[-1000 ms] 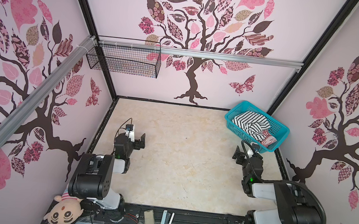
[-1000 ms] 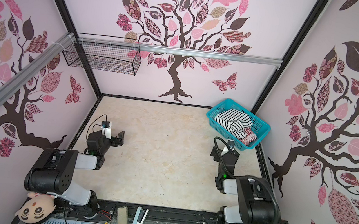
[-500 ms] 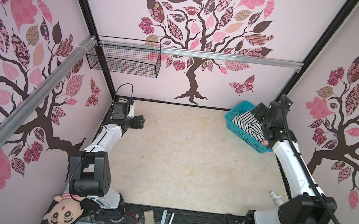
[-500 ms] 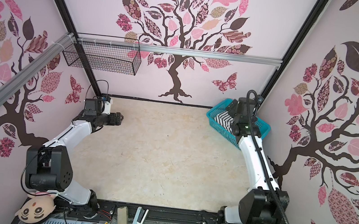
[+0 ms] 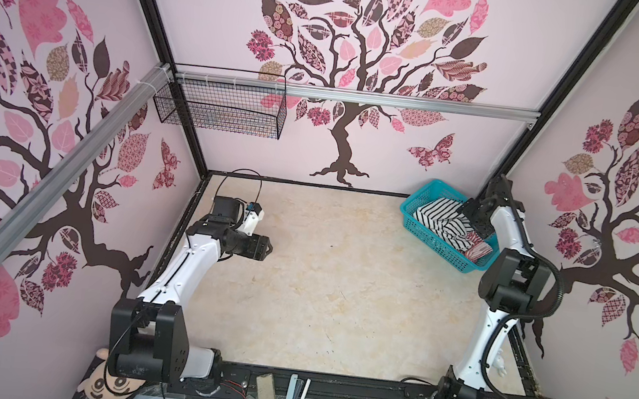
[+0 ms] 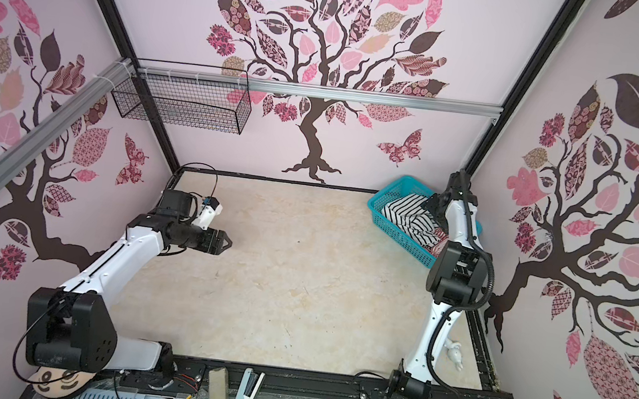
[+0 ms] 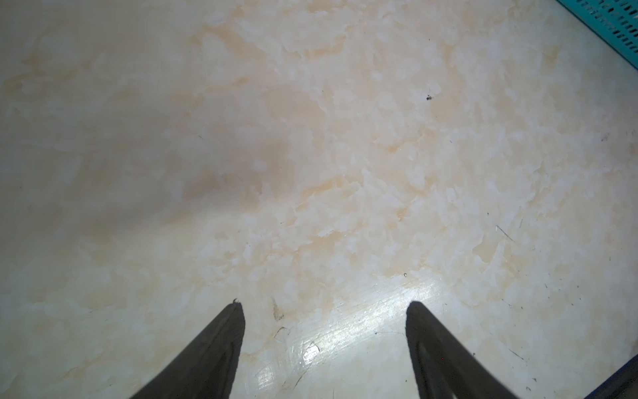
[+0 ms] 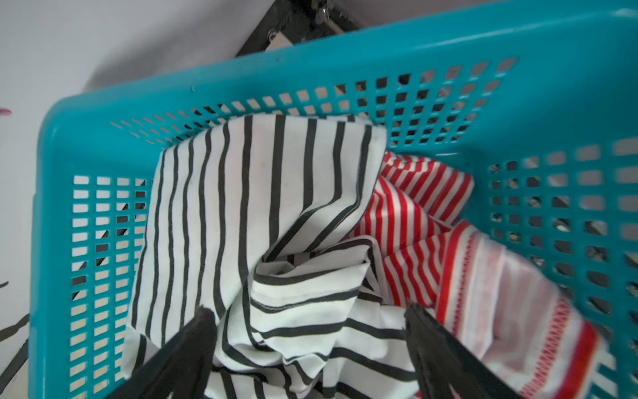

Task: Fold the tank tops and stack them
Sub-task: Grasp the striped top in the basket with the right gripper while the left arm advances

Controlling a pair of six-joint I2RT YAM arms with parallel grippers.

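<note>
A: What is the left gripper [image 7: 324, 305] doing?
B: Hovering over the table [image 7: 310, 155], fingers standing apart, holding nothing.
A: And the right gripper [image 8: 309, 309]?
B: Reaching into the teal basket [image 8: 345, 51] at the far right corner, fingers spread astride the crumpled black-and-white top [image 8: 262, 193], not pinching it. The red-and-white top [image 8: 421, 221] is lying beside it.

Pale marbled table [image 5: 338, 295], one teal basket [image 5: 435, 245] on it

The basket stands in the far right corner, set askew to the table's edges. A small white figurine [image 5: 500, 365] lies by the right edge, toward the near corner.
</note>
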